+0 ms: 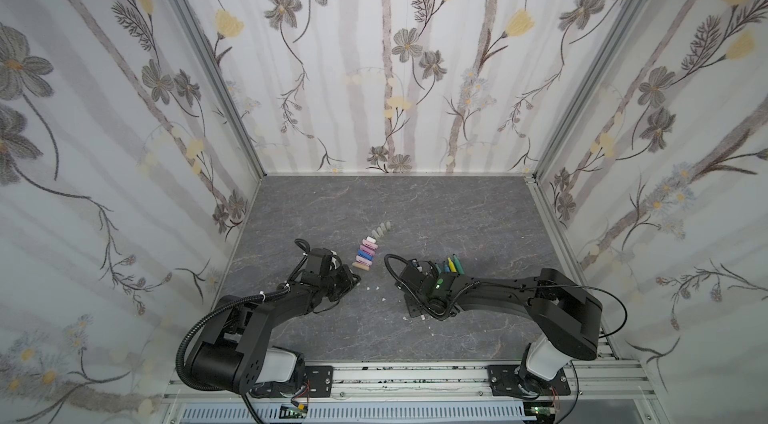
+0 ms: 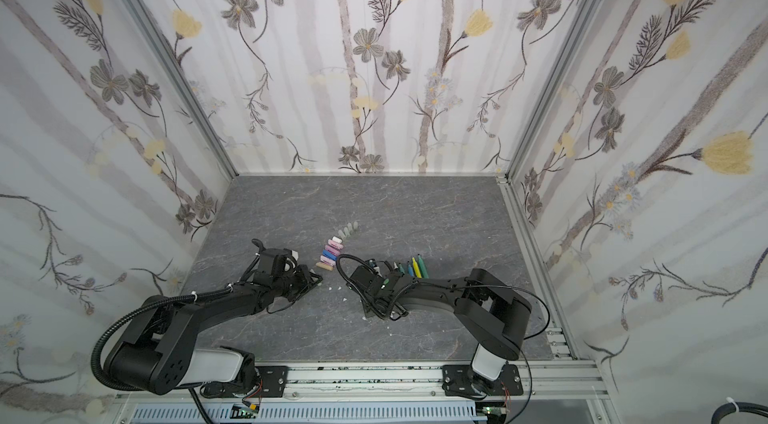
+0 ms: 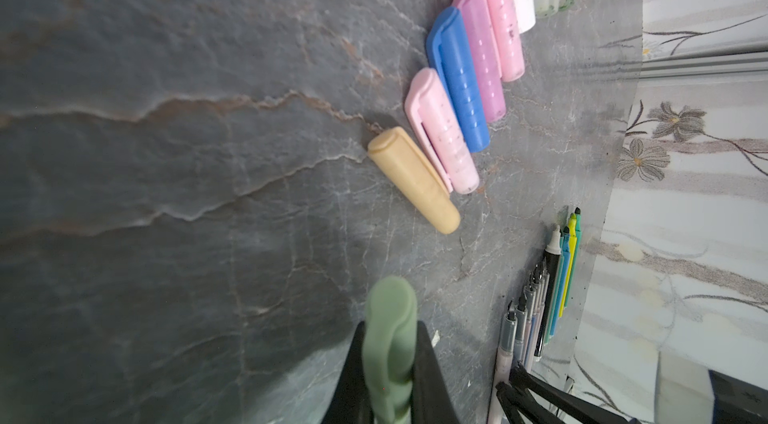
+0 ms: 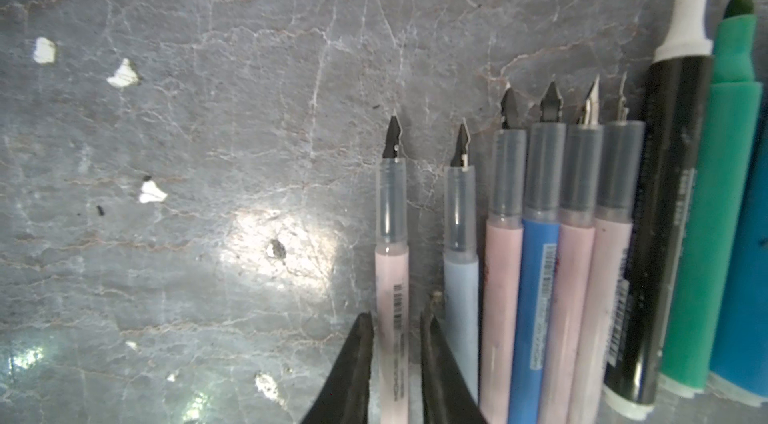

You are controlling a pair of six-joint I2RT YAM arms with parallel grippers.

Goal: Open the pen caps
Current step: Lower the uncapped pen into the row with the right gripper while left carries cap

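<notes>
Pen caps (image 3: 457,81) lay in a row near the middle of the table (image 1: 415,201). They looked light, hard and smooth, so they could slip; best held across the sides. The left gripper (image 3: 390,359) was clamped on a green cap (image 3: 390,305). The right gripper (image 4: 395,320) stood a little apart around a pink pen (image 4: 390,268), beside the other pens (image 4: 540,255). White bits (image 4: 122,73) lay nearby.

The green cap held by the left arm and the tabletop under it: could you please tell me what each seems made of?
The green cap looks like opaque moulded plastic, matte with a soft sheen and a rounded moulded end. The tabletop looks like grey stone or a stone-print laminate: pale and rusty veins, smooth enough to throw glare; which, I cannot tell.
</notes>
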